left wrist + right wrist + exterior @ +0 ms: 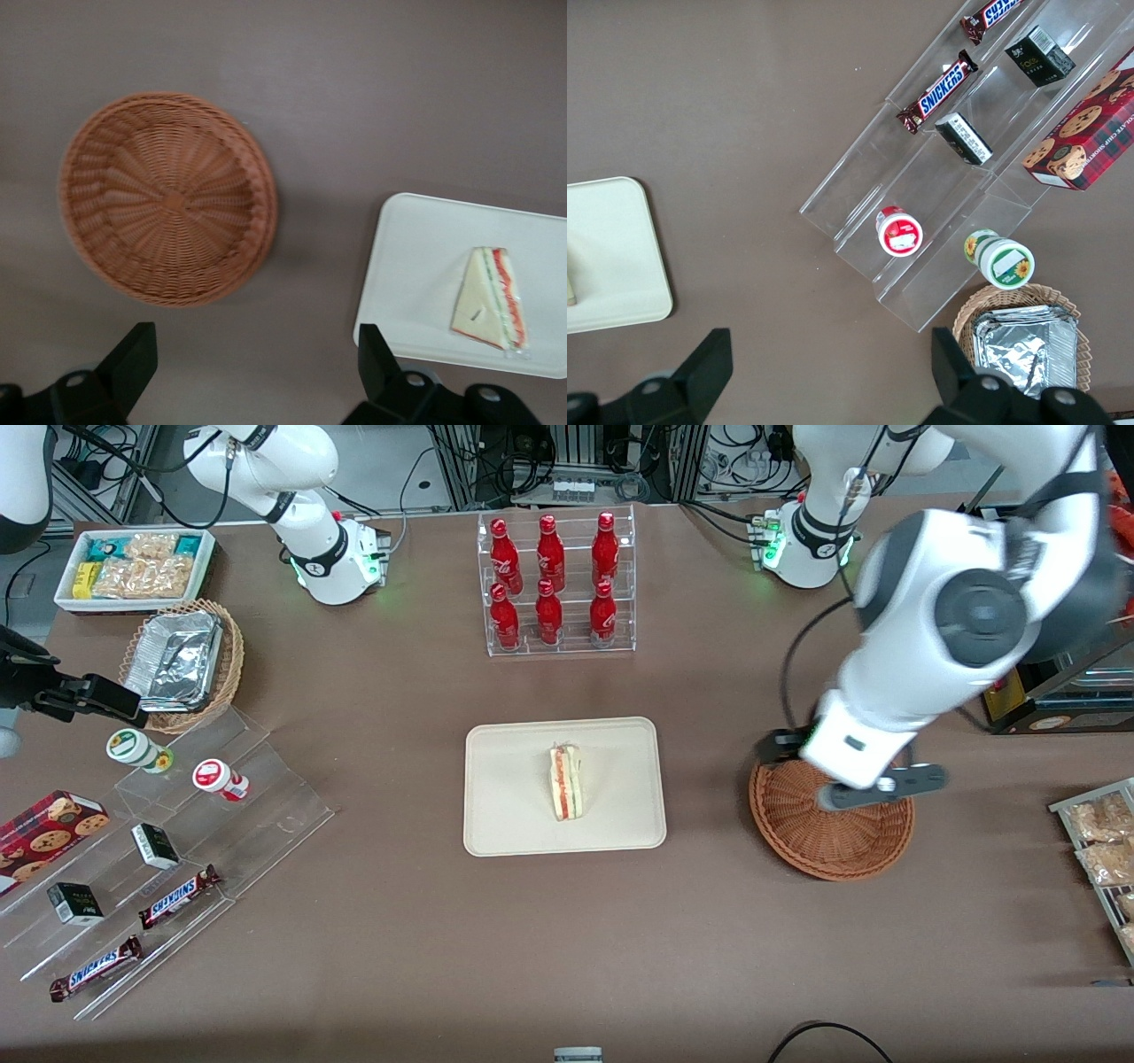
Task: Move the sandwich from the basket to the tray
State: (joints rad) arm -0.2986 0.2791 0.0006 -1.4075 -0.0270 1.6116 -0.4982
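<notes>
**Front view: sandwich lay on the tray, jaws wide apart above the basket**

The sandwich lay flat in the middle of the cream tray. Its cut edge showed orange and green layers. The tray sat on the brown surface, nearer to the front camera than the clear rack of red soda bottles.

The round red-brown wicker basket sat beside the tray, toward the working arm's end of the surface. The two did not touch. Nothing lay inside the basket.

The left arm's gripper hung above the basket, partly covering its rim in the front view. In the left wrist view, its black fingers were spread wide with nothing between them, so the jaws were released. That view also showed the basket bare inside and the sandwich on the tray.

Toward the parked arm's end stood a clear stepped stand with two Snickers bars, small dark boxes and two little cups. Near it was a tan basket with foil containers, a white box of snack packets and a red cookie box.
</notes>
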